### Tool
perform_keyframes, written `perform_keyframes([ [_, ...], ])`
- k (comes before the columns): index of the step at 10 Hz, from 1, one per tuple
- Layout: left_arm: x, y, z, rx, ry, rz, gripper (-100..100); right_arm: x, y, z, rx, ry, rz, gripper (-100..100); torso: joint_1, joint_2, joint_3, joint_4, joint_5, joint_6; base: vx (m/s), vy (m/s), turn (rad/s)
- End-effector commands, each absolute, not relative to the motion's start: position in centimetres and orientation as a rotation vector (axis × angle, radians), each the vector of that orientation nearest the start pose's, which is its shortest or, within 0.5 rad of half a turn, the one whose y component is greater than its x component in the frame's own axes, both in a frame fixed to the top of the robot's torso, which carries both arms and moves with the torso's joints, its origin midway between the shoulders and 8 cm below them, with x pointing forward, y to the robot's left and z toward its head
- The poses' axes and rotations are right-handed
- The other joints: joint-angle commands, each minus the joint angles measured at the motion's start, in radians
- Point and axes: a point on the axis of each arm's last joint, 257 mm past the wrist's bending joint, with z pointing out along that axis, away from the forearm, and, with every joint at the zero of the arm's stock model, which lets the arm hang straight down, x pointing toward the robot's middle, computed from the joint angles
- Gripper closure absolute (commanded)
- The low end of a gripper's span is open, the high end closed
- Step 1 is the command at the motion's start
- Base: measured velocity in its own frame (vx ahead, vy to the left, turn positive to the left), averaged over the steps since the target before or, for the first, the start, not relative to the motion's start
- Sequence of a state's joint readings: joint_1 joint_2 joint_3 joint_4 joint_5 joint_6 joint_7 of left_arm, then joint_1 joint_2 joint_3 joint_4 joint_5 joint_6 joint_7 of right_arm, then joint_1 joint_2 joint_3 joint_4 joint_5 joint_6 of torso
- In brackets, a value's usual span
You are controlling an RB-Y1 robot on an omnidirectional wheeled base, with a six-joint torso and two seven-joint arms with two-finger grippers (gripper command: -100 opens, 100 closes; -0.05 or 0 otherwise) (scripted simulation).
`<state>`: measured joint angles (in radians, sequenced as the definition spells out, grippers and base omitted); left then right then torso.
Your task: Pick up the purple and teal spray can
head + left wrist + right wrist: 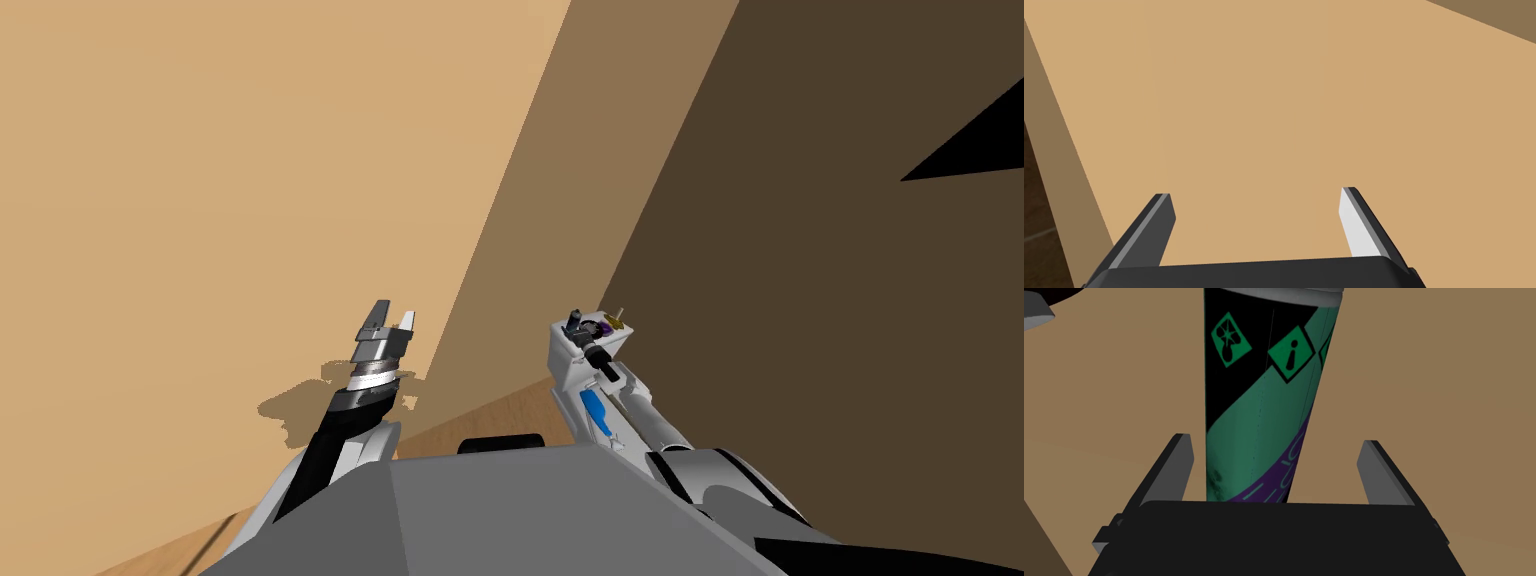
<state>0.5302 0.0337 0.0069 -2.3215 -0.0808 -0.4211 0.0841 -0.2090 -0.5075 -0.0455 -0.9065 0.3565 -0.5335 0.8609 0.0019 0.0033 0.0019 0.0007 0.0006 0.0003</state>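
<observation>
While the purple and teal spray can (1259,413), printed with green hazard diamonds on black, sits between the fingers of the right gripper (1275,439), those fingers stand spread and neither presses it. At nine o'clock of that gripper in the head view, the left gripper (394,310) is also open, facing a flat tan surface (1274,100).
</observation>
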Motion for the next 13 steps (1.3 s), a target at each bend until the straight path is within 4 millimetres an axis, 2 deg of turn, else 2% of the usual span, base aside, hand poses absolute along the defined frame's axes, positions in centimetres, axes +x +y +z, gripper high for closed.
perform_keyframes([
  [1, 34.8, 27.4, 1.7, -0.671, 0.708, -1.294, 0, 57.0, -40.0, -25.8, -0.184, 1.551, 0.012, -100, 0.0, 0.0, 0.0, 0.0, 0.0, 0.0, -0.047, 0.017, -0.082],
  [2, 34.8, 27.4, 1.7, -0.671, 0.708, -1.294, 0, 57.8, -40.1, -25.4, -0.178, 1.551, 0.01, -100, 0.0, 0.0, 0.0, 0.0, 0.0, -0.001, -0.026, 0.013, 0.001],
  [3, 34.8, 27.4, 1.7, -0.671, 0.708, -1.294, 0, 57.5, -40.7, -26.6, -0.166, 1.577, 0.003, -100, 0.0, -0.001, 0.0, 0.0, 0.0, -0.001, -0.006, 0.006, 0.016],
  [4, 34.8, 27.4, 1.7, -0.671, 0.708, -1.294, 0, 58.6, -39.9, -25.1, -0.206, 1.55, 0.009, -100, 0.0, -0.002, -0.001, 0.0, 0.0, 0.0, -0.04, 0.013, -0.131],
  [5, 34.8, 27.4, 1.7, -0.671, 0.708, -1.294, 0, 59.2, -39.9, -24.7, -0.204, 1.546, 0.008, -100, 0.0, -0.001, 0.0, 0.0, 0.0, 0.0, -0.049, 0.019, -0.087],
  [8, 34.8, 27.4, 1.7, -0.671, 0.708, -1.294, 0, 61.3, -40.3, -23.9, -0.213, 1.555, -0.008, -100, 0.0, 0.0, 0.0, 0.0, 0.0, 0.0, -0.039, 0.012, -0.068],
  [10, 34.8, 27.4, 1.7, -0.671, 0.708, -1.294, 0, 61.2, -40.5, -24.1, -0.209, 1.56, -0.01, -100, 0.0, -0.001, 0.0, 0.0, 0.0, -0.001, -0.017, 0.007, 0.008],
  [11, 34.8, 27.4, 1.7, -0.671, 0.708, -1.294, 0, 61.2, -40.5, -24.1, -0.208, 1.562, -0.011, 100, 0.0, -0.002, -0.001, 0.0, 0.0, 0.0, 0.0, 0.0, 0.0],
  [13, 34.8, 27.4, 1.7, -0.671, 0.708, -1.294, 0, 61.2, -40.5, -24.2, -0.206, 1.562, -0.008, 100, -0.001, -0.003, -0.001, -0.001, 0.0, 0.0, 0.0, 0.0, 0.0],
])
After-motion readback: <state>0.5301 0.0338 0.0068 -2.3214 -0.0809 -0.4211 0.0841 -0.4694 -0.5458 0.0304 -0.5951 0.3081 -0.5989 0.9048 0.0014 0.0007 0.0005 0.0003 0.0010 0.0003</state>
